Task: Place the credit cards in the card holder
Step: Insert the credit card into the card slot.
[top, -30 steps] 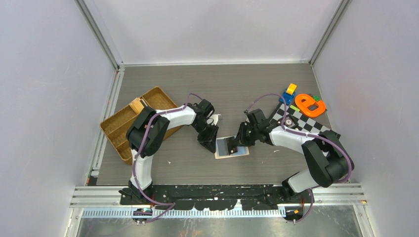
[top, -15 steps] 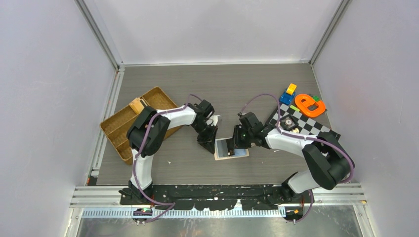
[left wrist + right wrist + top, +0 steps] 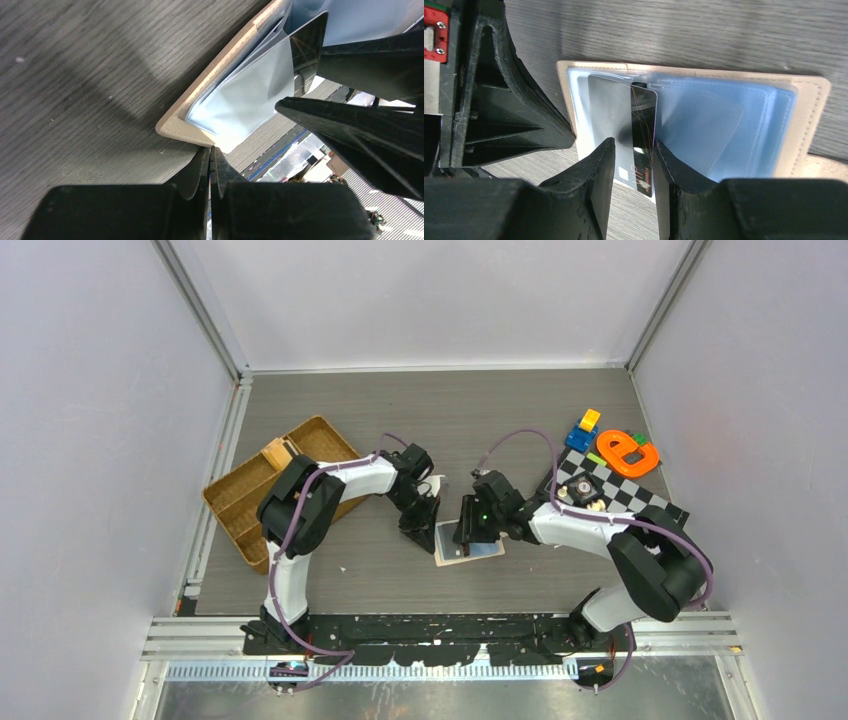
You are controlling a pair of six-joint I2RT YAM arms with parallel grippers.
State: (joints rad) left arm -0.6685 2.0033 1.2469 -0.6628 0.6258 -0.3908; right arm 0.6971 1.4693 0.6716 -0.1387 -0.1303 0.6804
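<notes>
1. Where the right wrist camera looks down, the right gripper has its jaws apart, straddling one dark grey credit card without pinching it; a gap shows beside the card. That card lies partly tucked under a translucent pocket of the card holder. The holder is spread open flat on the table, and the card's printed end lies within its rim.
2. From the left wrist, the left gripper has its jaws pressed together, tips touching the beige corner of the card holder. Whether they nip any of it I cannot tell. One dark card corner shows beyond the pale-blue pocket.
3. From above, both grippers meet at the one open card holder mid-table, the left gripper at its left edge and the right gripper over it. One wicker tray sits to the left. One checkered board, one orange toy and one blue block lie to the right.
</notes>
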